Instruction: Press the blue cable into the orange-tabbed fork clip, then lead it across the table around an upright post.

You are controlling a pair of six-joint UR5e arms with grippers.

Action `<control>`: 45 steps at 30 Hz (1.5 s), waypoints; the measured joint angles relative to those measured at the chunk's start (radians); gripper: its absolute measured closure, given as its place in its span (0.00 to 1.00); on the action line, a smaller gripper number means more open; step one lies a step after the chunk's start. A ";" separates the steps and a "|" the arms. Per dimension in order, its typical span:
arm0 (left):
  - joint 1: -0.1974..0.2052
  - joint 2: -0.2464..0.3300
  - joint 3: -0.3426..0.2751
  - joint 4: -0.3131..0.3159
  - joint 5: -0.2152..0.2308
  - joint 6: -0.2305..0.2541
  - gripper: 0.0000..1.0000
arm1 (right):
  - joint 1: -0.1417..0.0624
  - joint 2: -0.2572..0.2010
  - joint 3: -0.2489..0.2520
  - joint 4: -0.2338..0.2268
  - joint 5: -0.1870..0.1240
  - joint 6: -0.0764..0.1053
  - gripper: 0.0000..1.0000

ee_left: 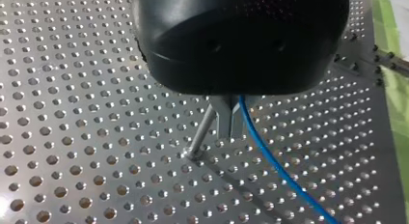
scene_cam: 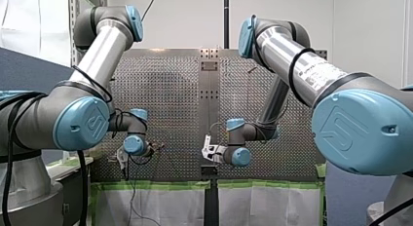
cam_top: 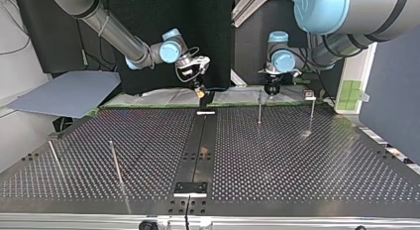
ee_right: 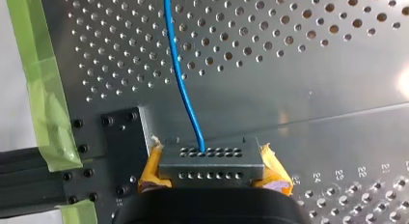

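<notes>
Now my left end effector (ee_left: 230,133), fingers closed on the blue cable (ee_left: 270,161), hangs just beside an upright post (ee_left: 201,131). The cable runs sideways to my right end effector (ee_right: 212,159), which also appears clamped on it.

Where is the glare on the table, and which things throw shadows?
Right wrist view: a bright glare patch on the table, off to one side of the blue cable. Left wrist view: the upright post throws a dark shadow across the holes. Top view: a pale sheen at the foot of the rightmost post.
</notes>
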 joint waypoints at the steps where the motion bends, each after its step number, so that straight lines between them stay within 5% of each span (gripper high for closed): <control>1: 0.000 0.000 0.005 -0.004 0.000 0.000 1.00 | -0.001 0.001 0.000 0.000 0.001 -0.001 1.00; 23: 0.004 -0.001 0.022 0.007 -0.004 -0.002 1.00 | -0.033 0.058 -0.007 -0.001 0.009 -0.006 1.00; 45: 0.008 -0.017 0.022 0.074 -0.026 -0.027 1.00 | -0.035 0.069 -0.009 -0.007 0.010 -0.005 1.00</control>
